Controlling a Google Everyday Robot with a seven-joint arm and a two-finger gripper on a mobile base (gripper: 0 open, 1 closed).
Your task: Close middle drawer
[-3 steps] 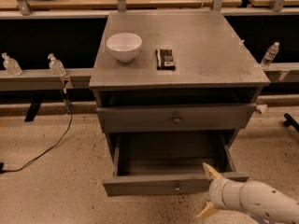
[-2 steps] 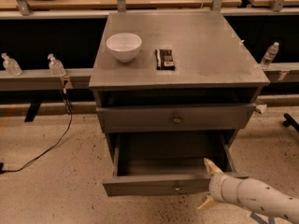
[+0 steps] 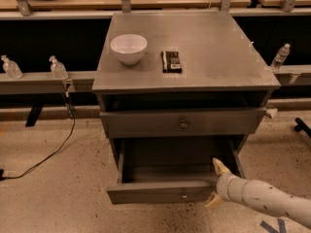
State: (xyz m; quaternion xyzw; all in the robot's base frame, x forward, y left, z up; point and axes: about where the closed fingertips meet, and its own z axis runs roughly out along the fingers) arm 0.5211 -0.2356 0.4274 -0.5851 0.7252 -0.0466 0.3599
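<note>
Edging leftward since the earlier frame, the gripper [image 3: 217,184] now sits at the right end of the middle drawer [image 3: 155,194]; that drawer stands pulled well out toward the near side, below the upper drawer [image 3: 146,124]; the fingers are spread, one inside the box, one before the front panel, likely placed to push it shut.

I see grey cabinet top [image 3: 218,47] w/ white bowl [image 3: 129,47] on its left & small black packet [image 3: 171,61] just beside, to the right; gripper [image 3: 217,184], fingers apart, low at cabinet's front-right corner.
</note>
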